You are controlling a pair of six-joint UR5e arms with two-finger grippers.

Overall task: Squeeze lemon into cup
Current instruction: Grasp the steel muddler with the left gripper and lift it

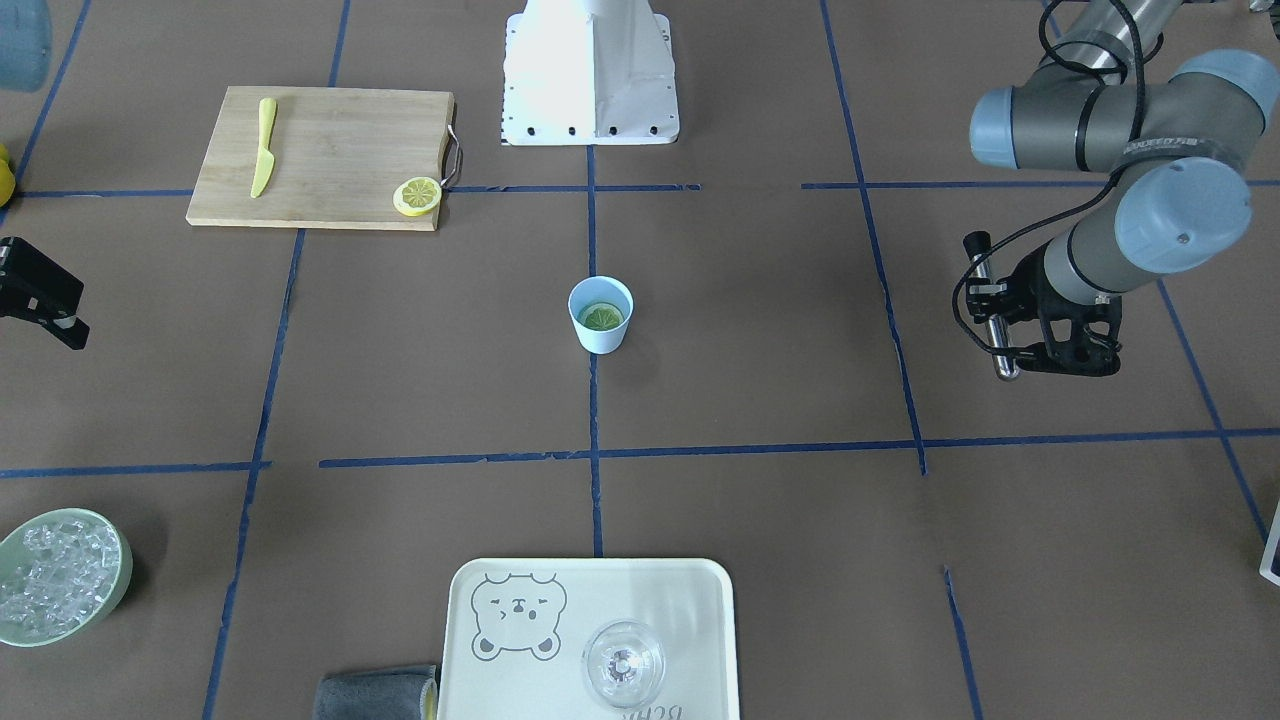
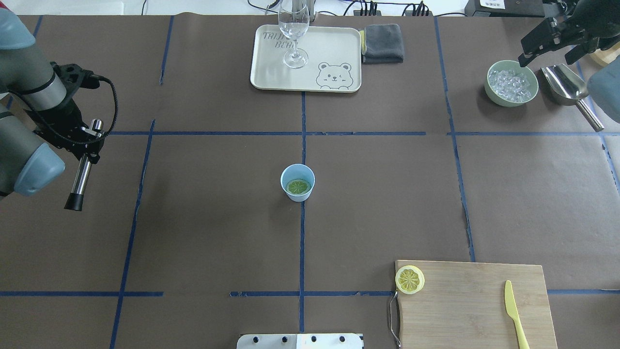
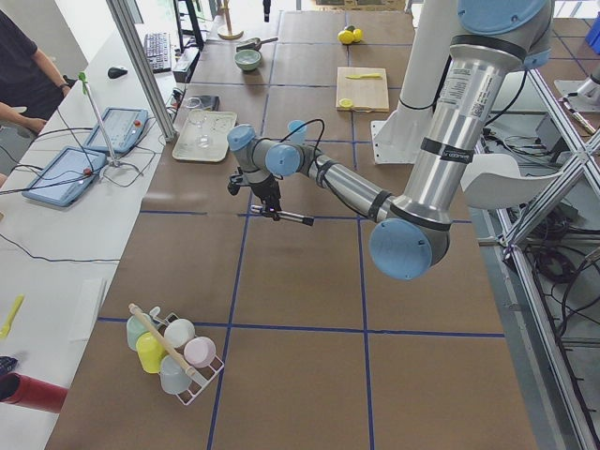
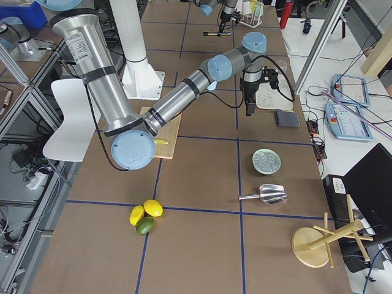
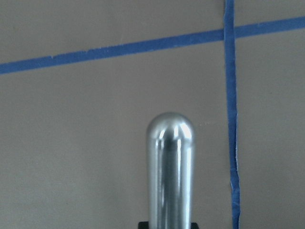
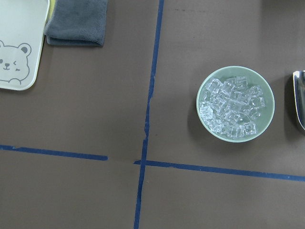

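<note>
While clamped on shiny steel rod, hangs left fingers far from small pale blue cup. Shows right fingers seemingly apart, empty, off to the side of green ice bowl. Leaves round yellow lemon slice robotward of these, at wooden board corner: nearer arm.

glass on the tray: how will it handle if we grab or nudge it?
Probably tippy: the glass stands tall on a thin stem and small foot. Likely fragile and slick, being clear and glossy. A nudge might slide it on the smooth tray.
</note>
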